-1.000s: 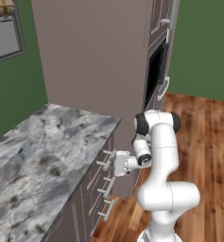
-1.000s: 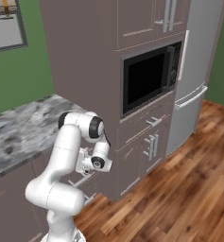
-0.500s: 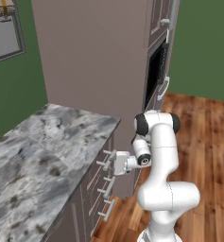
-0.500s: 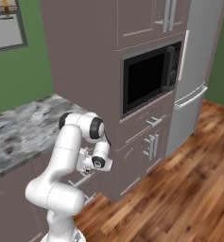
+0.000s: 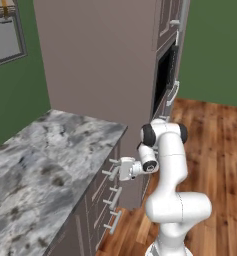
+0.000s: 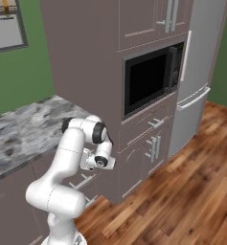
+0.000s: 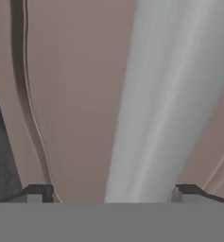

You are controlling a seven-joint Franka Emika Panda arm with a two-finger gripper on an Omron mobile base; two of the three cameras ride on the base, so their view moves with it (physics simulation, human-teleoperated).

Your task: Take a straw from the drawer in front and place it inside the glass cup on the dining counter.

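Leftmost, from the left base view: green wall point(image 5: 20, 100) with a framed window point(image 5: 5, 35), then a broad worktop point(image 5: 45, 170) of grey-and-white marbled stone, mottled and matt, with a straight right edge. Below that edge, a stack of flat taupe-brown fronts carrying slim silver bars point(image 5: 115, 195), seen nearly end-on. Level with the topmost front sits the gripper point(image 5: 113, 167), pointing left at it, white hand behind, arm point(image 5: 170, 165) smooth and rounded with dark joints. Behind, a tall plain taupe cabinet point(image 5: 100, 65); further right, warm reddish wood planks of the floor point(image 5: 220, 150).

From the right base view, much the same room from the other side: marbled top at left, arm point(image 6: 72, 153) folded in front of the cabinets and covering the hand's working end, so cannot judge the fingers from here. Gives instead what the left camera catches side-on: a black-doored microwave point(image 6: 151, 79) set into the cabinet wall, panelled doors above, and a tall pale grey fridge point(image 6: 201, 72) with a long vertical handle above and a roughly horizontal one below.

Up close, from the hand view: the drawer point(image 7: 75, 94), its flat matt taupe front crossed by a thin dark seam at left. Across it runs the handle point(image 7: 165, 94), a round brushed-silver bar, blurred by nearness. Jaws spread wide, one dark fingertip point(image 7: 38, 192) at each side of the bar, neither visibly pressing on it. Drawer front flush with its neighbours, closed as far as can be told.
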